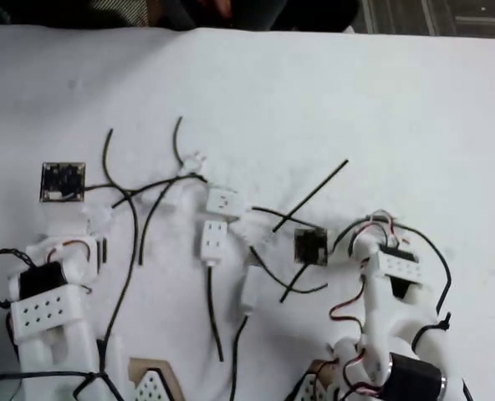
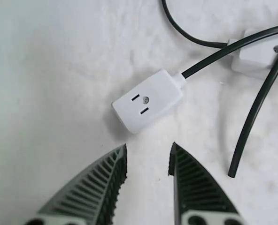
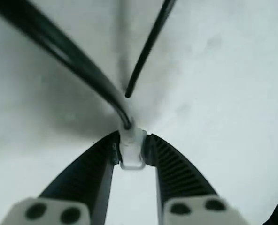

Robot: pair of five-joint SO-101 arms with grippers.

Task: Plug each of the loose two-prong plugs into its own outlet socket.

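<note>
In the left wrist view my left gripper (image 2: 148, 154) stands open just short of a white outlet socket (image 2: 148, 101), whose two slots face the camera and whose black cord (image 2: 223, 51) runs off behind it. From above, that socket (image 1: 104, 215) lies just beyond the left gripper (image 1: 103, 248). My right gripper (image 3: 131, 140) is shut on a small white plug (image 3: 131, 151) with a black cord (image 3: 59, 51) rising from it. Two more white sockets (image 1: 223, 200) (image 1: 213, 238) lie mid-table, with the right gripper (image 1: 264, 241) beside them.
Several black cords (image 1: 135, 234) cross the white cloth between the arms. A loose white plug (image 1: 191, 163) lies farther back, and a white block (image 1: 252, 288) with a cord sits near the front. The farthest strip of the table (image 1: 314, 83) is bare.
</note>
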